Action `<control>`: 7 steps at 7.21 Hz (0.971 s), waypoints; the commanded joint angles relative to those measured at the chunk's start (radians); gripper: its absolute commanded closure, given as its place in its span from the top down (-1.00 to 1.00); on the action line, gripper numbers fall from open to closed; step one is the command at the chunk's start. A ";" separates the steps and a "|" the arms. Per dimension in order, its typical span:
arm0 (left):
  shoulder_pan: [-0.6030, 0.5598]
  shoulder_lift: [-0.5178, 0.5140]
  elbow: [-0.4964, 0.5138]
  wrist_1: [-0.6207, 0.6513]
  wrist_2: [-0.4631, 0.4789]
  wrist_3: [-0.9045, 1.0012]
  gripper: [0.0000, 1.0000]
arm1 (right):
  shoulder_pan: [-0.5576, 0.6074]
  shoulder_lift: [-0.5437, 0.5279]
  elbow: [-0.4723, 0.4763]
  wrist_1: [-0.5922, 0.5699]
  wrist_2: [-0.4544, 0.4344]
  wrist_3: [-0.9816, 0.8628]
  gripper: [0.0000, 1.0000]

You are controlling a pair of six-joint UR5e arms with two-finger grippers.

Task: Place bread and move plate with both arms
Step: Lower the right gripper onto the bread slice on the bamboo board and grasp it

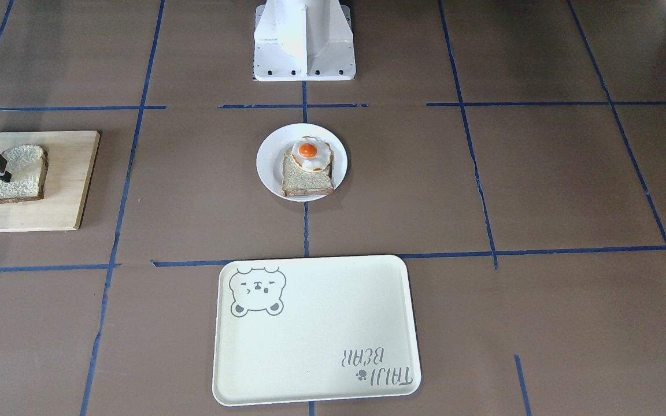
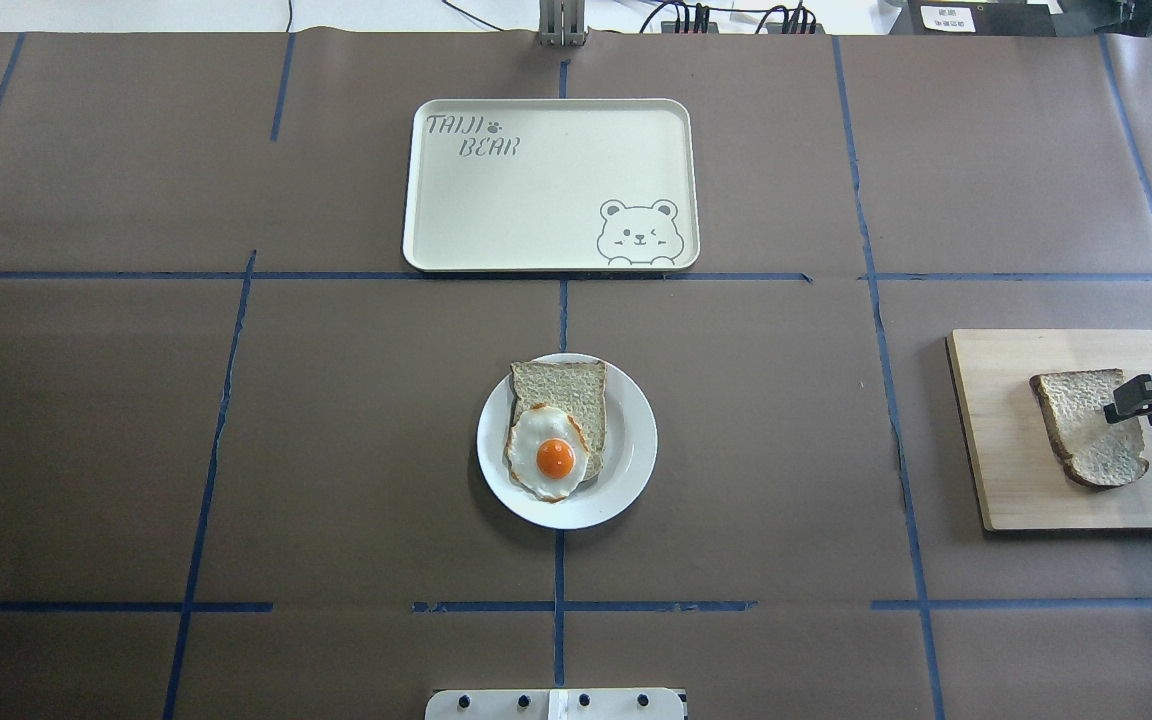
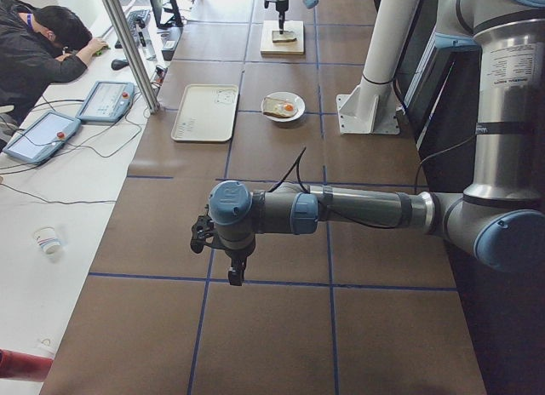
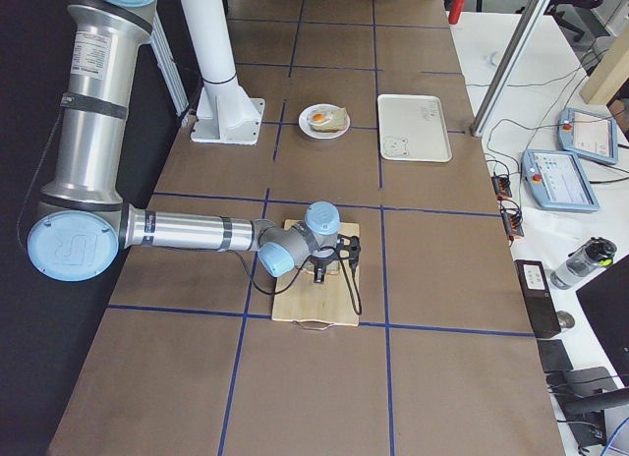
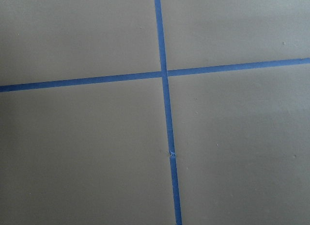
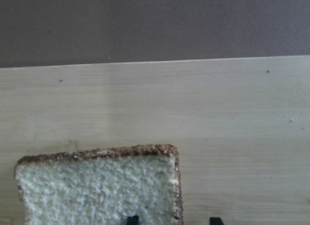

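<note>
Bread (image 2: 1086, 425) flat on the board (image 2: 1016, 500), right end of the counter (image 2: 786, 450). Right claw (image 6: 172, 220) spread, straddling its crust edge. Left claw (image 3: 223, 250): empty; open or closed, can't tell. Risk: thin edge bite, slice could droop or tear before the plate (image 2: 626, 450).

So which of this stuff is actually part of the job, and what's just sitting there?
In the job: plain bread, white plate, right arm, left arm.
Just lying about: bear tray, wooden board, egg-topped slice on the plate.
</note>
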 commanded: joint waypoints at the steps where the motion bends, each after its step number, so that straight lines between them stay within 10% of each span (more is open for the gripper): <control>1: 0.000 -0.001 -0.001 0.000 0.000 0.000 1.00 | 0.000 -0.009 -0.003 0.000 0.000 0.001 -0.15; 4: -0.002 -0.001 0.000 -0.002 0.001 0.000 1.00 | 0.000 -0.009 0.000 0.001 0.000 -0.001 -0.87; 7: -0.002 -0.001 -0.006 -0.002 0.004 0.000 1.00 | 0.003 -0.009 0.012 0.003 0.000 -0.010 -1.00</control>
